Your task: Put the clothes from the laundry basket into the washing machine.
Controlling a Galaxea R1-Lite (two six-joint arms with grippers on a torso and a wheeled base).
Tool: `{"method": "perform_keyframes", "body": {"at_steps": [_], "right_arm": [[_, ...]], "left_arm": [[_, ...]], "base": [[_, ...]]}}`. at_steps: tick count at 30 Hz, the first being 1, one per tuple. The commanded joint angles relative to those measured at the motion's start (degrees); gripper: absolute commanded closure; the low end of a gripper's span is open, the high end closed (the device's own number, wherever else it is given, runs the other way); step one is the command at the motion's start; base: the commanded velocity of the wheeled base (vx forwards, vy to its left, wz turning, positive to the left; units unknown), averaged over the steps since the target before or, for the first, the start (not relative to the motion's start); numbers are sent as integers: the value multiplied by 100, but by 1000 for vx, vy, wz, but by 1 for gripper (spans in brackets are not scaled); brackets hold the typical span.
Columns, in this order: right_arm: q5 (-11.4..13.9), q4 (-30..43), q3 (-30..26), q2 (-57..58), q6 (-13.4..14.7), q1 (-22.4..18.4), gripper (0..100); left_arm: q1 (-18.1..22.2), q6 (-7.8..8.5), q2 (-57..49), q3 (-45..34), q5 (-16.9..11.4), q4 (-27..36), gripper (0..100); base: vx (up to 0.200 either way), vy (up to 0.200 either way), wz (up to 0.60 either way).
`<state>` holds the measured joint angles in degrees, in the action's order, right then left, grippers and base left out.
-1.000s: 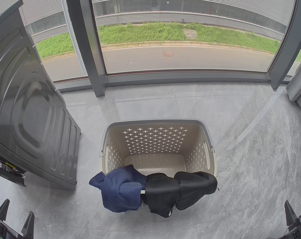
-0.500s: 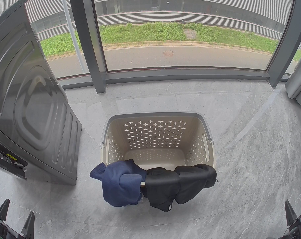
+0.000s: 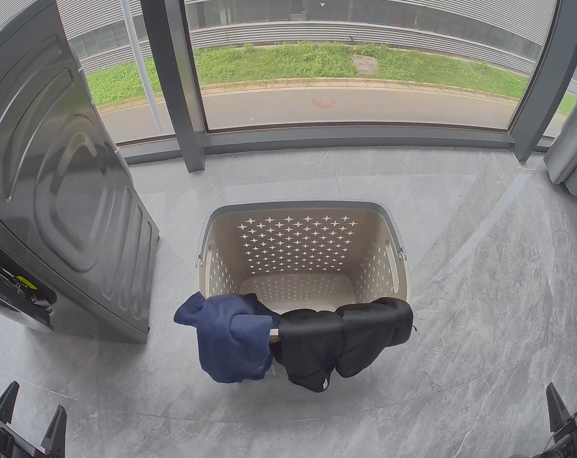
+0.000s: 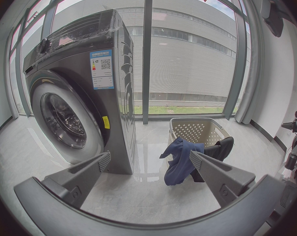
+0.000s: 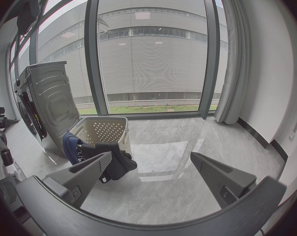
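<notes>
A beige laundry basket [image 3: 301,249] stands on the floor ahead of me. Over its near rim hang a navy blue garment [image 3: 231,341] and a black garment [image 3: 339,341]. The grey washing machine [image 3: 66,179] stands to the left, its round door [image 4: 65,118] facing away from the basket. My left gripper [image 3: 31,415] sits at the bottom left, open and empty, well short of the basket. My right gripper [image 3: 571,392] is at the bottom right, also open and empty. From the wrists I see the blue garment [image 4: 179,161], the black garment [image 5: 117,161] and the basket [image 5: 104,131].
Floor-to-ceiling windows [image 3: 352,58] with dark frames close off the far side. A grey curtain [image 3: 571,154] hangs at the right. Bare grey tile floor [image 3: 492,275] surrounds the basket, with open room to its right.
The whole head view has shifted: basket, clothes and washing machine sit higher in the picture, so the camera has moved. Both grippers hold the same places, open.
</notes>
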<state>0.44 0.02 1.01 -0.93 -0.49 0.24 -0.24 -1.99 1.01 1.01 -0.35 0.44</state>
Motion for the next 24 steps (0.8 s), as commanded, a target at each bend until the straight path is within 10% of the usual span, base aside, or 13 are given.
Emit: {"method": "perform_keyframes", "body": {"at_steps": [1, 24], "right_arm": [[0, -2, -101, 93, -4, 2, 0], [0, 6, -101, 93, -22, -7, 0]], "left_arm": [[-2, -3, -84, -92, 0, 0, 0], [-2, 5, -84, -92, 0, 0, 0]], "base": [[0, 0, 0], [0, 96, 0]]}}
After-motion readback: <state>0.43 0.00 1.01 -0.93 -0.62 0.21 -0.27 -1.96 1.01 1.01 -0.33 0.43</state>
